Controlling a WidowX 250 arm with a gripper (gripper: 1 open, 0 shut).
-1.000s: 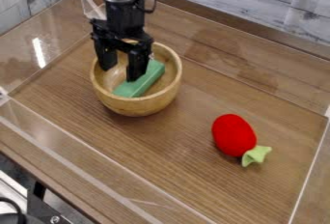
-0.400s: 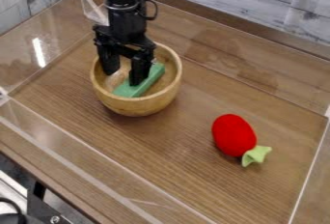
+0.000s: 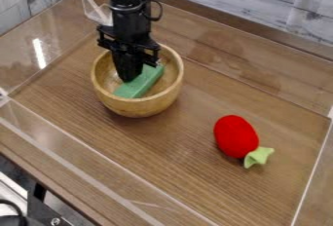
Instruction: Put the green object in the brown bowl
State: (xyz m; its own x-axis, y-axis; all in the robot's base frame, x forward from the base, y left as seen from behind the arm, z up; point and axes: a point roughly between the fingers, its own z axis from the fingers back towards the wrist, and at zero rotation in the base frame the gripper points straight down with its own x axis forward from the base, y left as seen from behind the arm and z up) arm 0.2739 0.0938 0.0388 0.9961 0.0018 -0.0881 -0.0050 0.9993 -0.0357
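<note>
Your hand pointed straight down inside the brown bowl, fingers drawn in against the green object; whether it truly gripped, you couldn't tell. The block leaned on the bowl's wall, already in place.

Wooden table: wide bare stretch across centre and lower left of the frame, passable from above.

Obstacles:
- Brown bowl, upper left. Thick wall rings its interior; entry from the top only.
- Gripper and arm stand upright over the bowl, fingers reaching down inside it, taking up the middle of the opening.
- Green object lies inside the bowl, leaning toward the right wall, touching or just beside the fingers; little spare room remains within.
- Red toy, lower right, well apart from the bowl; open lane between them.
- Clear walls fence the table edges, blocking sideways entry at left and front.
</note>
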